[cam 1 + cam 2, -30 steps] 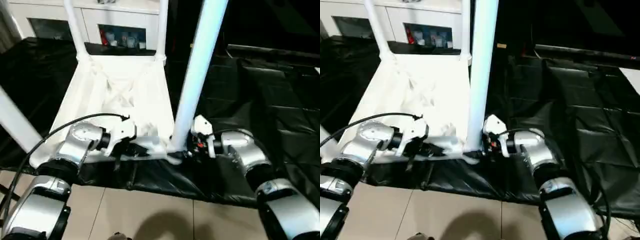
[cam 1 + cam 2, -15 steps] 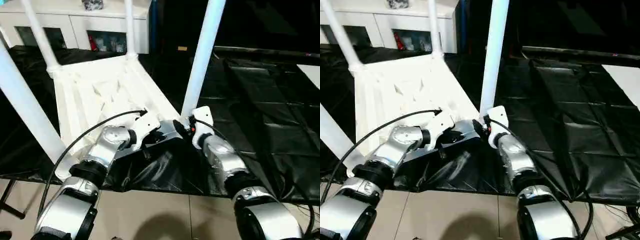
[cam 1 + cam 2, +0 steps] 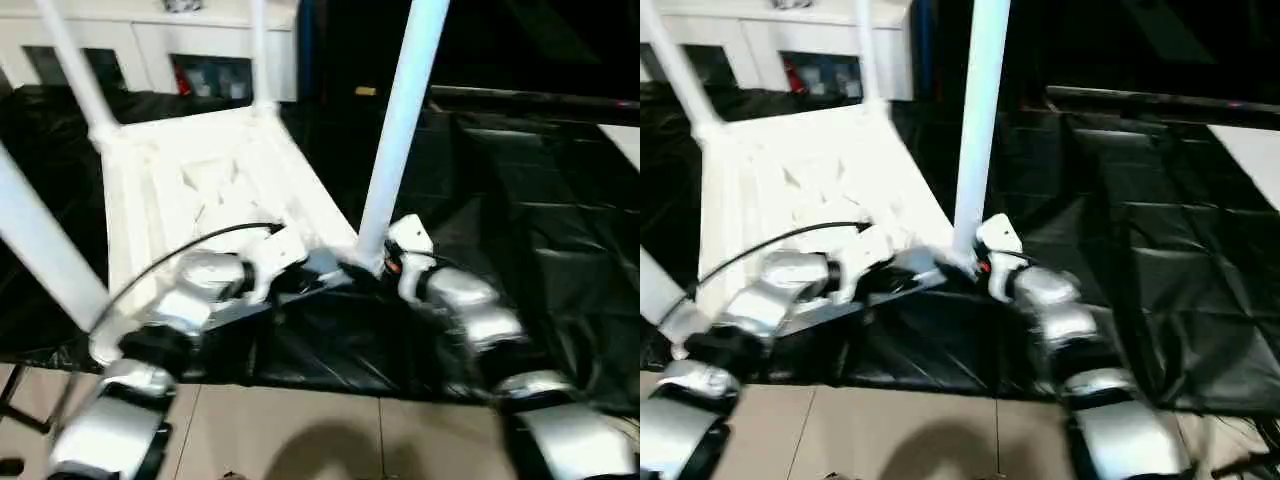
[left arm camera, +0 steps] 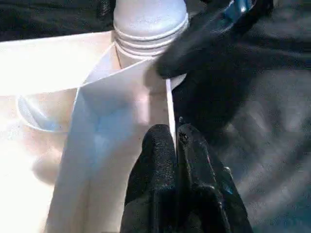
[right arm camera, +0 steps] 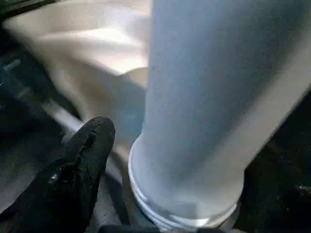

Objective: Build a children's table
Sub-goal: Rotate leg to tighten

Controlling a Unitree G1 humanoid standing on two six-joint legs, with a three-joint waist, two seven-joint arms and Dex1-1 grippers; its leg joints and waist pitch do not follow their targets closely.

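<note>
The white tabletop (image 3: 200, 190) lies upside down on the black-covered surface, with its legs standing up from the corner sockets. The near right leg (image 3: 395, 130) rises from the corner closest to my grippers. My left gripper (image 4: 176, 133) is shut on the tabletop's thin rim (image 4: 167, 97) just beside that socket. My right gripper (image 3: 385, 262) sits at the base of this leg (image 5: 194, 97). One black finger (image 5: 90, 145) stands off the tube with a gap, so the gripper is open. Other legs (image 3: 75, 70) (image 3: 258, 50) stand at the far corners.
A black sheet (image 3: 520, 200) covers the work surface, and its front edge drops to a tiled floor (image 3: 300, 440). A white cabinet (image 3: 150, 40) stands behind the tabletop. The near left leg (image 3: 40, 250) slants up at the left edge.
The head camera has shifted, so the whole picture moved. My right gripper's fingers have spread away from the leg's base. My left gripper still pinches the rim.
</note>
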